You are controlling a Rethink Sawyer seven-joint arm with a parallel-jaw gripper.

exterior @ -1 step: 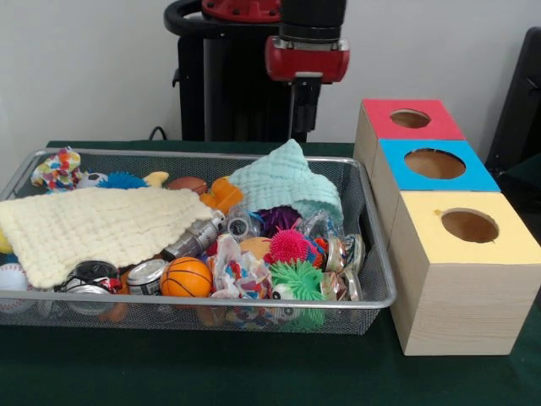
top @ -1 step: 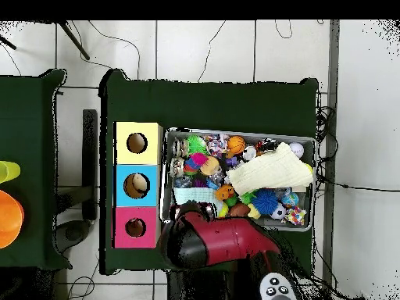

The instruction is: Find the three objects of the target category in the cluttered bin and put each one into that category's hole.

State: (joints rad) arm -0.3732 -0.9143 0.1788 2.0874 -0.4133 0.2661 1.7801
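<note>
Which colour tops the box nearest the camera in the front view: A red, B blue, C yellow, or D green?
C: in the front view the yellow-topped box stands closest to the camera, with the blue-topped box behind it and the red-topped box farthest back.

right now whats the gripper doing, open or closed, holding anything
Gripper: closed. It hangs above the far side of the wire bin, over the mint cloth; nothing is seen in it.
</note>
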